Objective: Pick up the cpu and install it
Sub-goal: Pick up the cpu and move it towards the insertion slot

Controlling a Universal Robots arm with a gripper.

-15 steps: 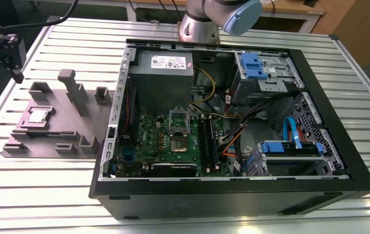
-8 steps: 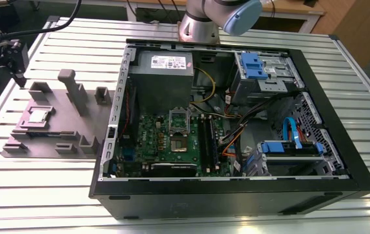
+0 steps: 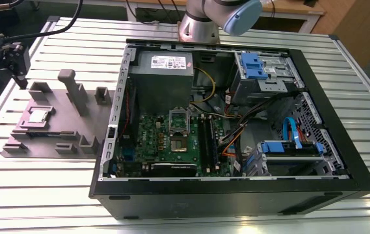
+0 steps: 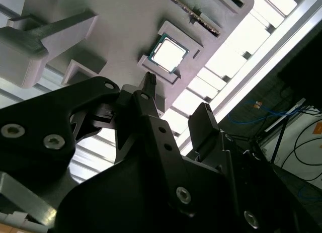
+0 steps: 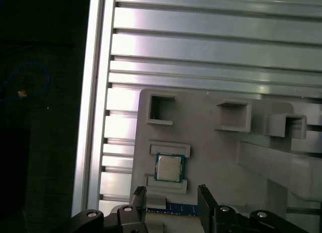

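First wrist view: cpu (image 5: 169, 168) lies flat, lid upward, near spread pincer (image 5: 171, 193).

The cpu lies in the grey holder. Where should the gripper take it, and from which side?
Probably from straight above, pinching the cpu by its two bare opposite edges. It lies flat, so only thin edges offer grip, and raised lips of the grey holder guard the other two edges. The open gripper hangs near it.
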